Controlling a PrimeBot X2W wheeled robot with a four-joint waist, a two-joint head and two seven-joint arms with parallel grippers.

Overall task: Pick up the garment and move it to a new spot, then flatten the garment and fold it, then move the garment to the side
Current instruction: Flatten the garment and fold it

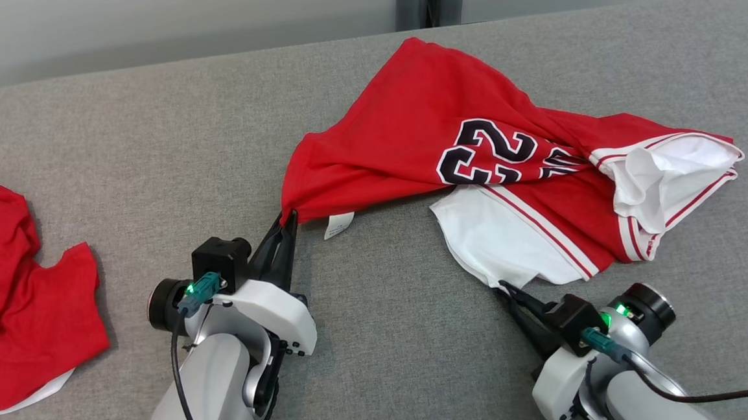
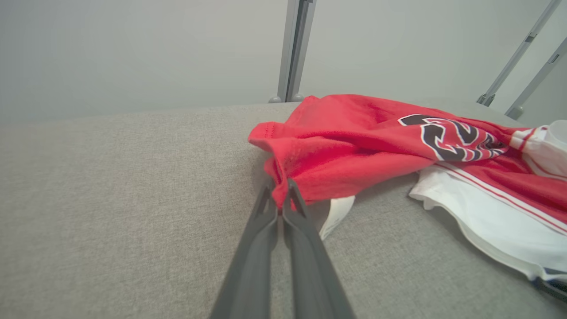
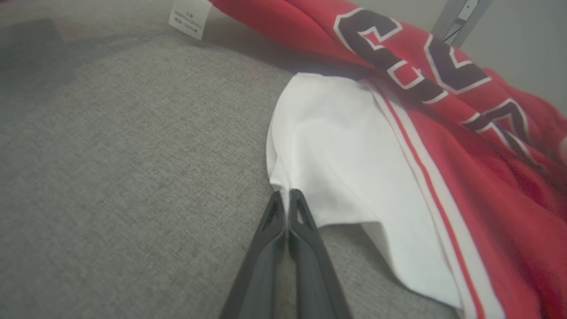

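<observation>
left tool (image 1: 290, 216) is pinching a red corner of the jersey (image 1: 408, 130); right tool (image 1: 503, 286) is pinching its white hem. it is lying rumpled on the bench (image 1: 150, 152).

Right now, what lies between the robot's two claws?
Mostly bare grey surface, seen in the head view. A small white label hangs from the red jersey beside the left gripper; the right gripper pinches the jersey's white panel.

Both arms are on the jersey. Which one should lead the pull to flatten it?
Probably left. The left gripper has its jaws shut on a red corner of the jersey, with bare table beside it to draw into. The right gripper pinches only the white flap.
</observation>
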